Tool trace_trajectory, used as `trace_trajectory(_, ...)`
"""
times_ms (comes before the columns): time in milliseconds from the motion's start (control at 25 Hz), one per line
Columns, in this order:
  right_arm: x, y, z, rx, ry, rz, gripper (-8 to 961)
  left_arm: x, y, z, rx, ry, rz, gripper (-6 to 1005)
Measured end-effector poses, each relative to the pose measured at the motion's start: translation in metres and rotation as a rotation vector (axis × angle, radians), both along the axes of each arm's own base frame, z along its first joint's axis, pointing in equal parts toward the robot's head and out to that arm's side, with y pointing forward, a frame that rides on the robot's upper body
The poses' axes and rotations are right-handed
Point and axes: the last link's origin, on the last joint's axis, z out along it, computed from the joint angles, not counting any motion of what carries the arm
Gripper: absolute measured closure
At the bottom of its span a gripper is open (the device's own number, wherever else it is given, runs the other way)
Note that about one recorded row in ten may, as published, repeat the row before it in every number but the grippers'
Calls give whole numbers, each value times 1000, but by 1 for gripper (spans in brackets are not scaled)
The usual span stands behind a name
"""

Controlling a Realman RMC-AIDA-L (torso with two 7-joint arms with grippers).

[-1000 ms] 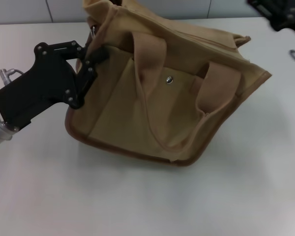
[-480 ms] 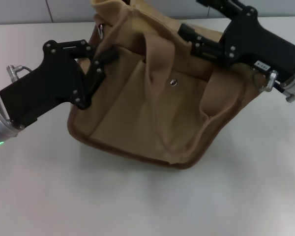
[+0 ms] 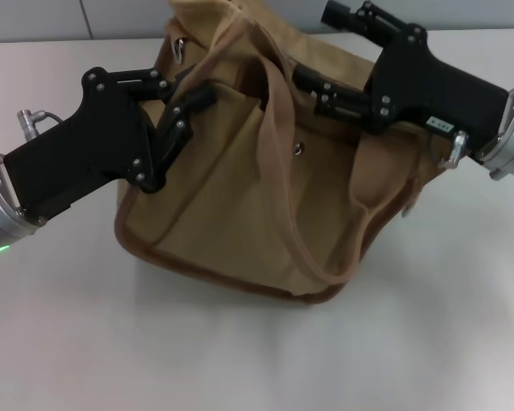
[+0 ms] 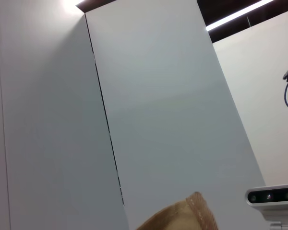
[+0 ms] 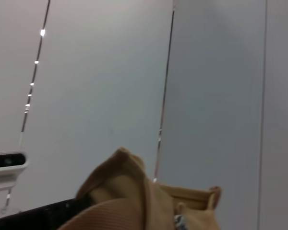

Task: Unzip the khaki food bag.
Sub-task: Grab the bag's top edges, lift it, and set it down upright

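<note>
The khaki food bag [image 3: 240, 197] sits on the white table [image 3: 240, 351] in the head view, tilted, with its front pocket and metal snap [image 3: 298, 149] facing me. One loop handle [image 3: 278, 94] hangs down over the front. A silver pull [image 3: 178, 47] shows at the bag's top left end. My left gripper [image 3: 187, 92] is shut on the fabric of the bag's upper left end. My right gripper [image 3: 315, 47] is at the top right of the bag, jaws spread across the top edge. The wrist views show mostly wall, with bits of khaki fabric [image 4: 182, 218] [image 5: 120, 196].
The table runs to a grey wall [image 3: 68, 17] close behind the bag. A white camera unit [image 4: 271, 196] stands in the left wrist view. Bare tabletop lies in front of the bag and to both sides.
My right arm has come in from the far right and reached the bag's top. My left gripper has shifted slightly right and up with the bag's end. The handle has shifted slightly right.
</note>
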Motion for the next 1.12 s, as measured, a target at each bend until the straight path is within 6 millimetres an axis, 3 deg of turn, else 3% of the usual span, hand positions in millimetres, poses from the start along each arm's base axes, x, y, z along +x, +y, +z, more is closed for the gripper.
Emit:
trace_trajectory(320,-2,5,-8,-4,-49,-1,165,2,-1,-2,-13,9,-18,920)
trace_trajectory(520,-7,2,-21,-29,-157,74,366,4,0,-1,-15,26,-40,919)
trace_trajectory(680,-9,-3,-26,-23,-190,125,366,7,2,-2,-16,24,-49,919)
trace_trajectory(880,-4,-18,-17,71,-124,188,379,9,3,-1,-17,19,-51,920)
trace_trajectory(1120,-4,-20,-18,73,-129,203,393,10,5,-1,-19,19,-52,919)
